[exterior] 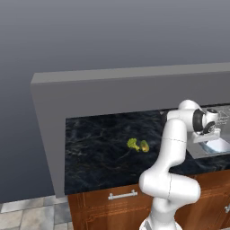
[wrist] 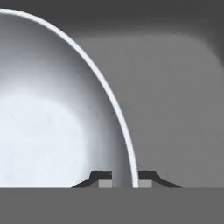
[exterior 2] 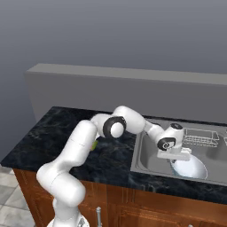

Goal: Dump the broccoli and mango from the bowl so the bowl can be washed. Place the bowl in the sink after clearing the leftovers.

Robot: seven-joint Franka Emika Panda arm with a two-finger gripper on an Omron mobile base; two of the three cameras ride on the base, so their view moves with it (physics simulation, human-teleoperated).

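The white bowl point(exterior 2: 188, 169) sits low in the grey sink point(exterior 2: 146, 155), its pale rim running between my fingertips in the hand view. My gripper point(exterior 2: 179, 156) hangs over the basin and is shut on the bowl's point(wrist: 43, 122) rim, one finger inside and one outside; the bowl's inside holds nothing. In the left base view the gripper point(exterior: 209, 134) is above the sink point(exterior: 215, 147). The lumpy broccoli point(exterior: 132, 143) and the smooth mango point(exterior: 144, 146) lie side by side on the dark counter, left of my arm.
A wire-mesh rack point(exterior 2: 201, 137) stands at the back of the basin, just beyond my hand. The black marble counter point(exterior: 99, 148) stretches left of the sink, with a grey wall ledge point(exterior: 126, 74) behind it and wooden cabinet fronts point(exterior: 112, 206) below.
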